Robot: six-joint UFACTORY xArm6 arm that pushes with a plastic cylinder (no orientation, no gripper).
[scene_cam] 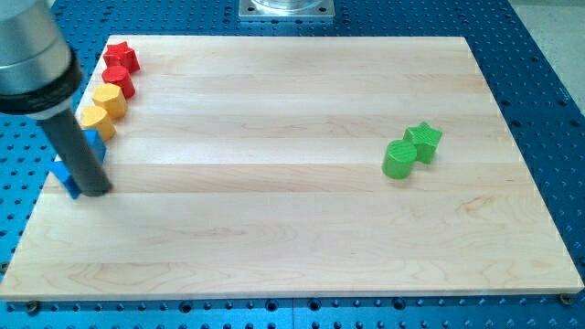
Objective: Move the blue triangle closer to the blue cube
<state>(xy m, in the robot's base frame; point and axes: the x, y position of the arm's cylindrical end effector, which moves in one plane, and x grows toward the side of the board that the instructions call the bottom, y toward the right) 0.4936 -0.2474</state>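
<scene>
My tip (94, 192) rests on the wooden board near its left edge. Blue pieces show on both sides of the rod: one blue block (94, 142) just above and right of the rod, another blue block (66, 178) at the rod's lower left, touching or almost touching the tip. The rod hides most of both, so I cannot tell which is the triangle and which is the cube. They lie very near each other.
Along the left edge above the blue blocks lie two yellow blocks (99, 119) (111, 99), a red cylinder (119, 80) and a red star (121, 57). A green cylinder (398, 159) and a green star (423, 140) touch at the right. The board's left edge (37, 206) is close to my tip.
</scene>
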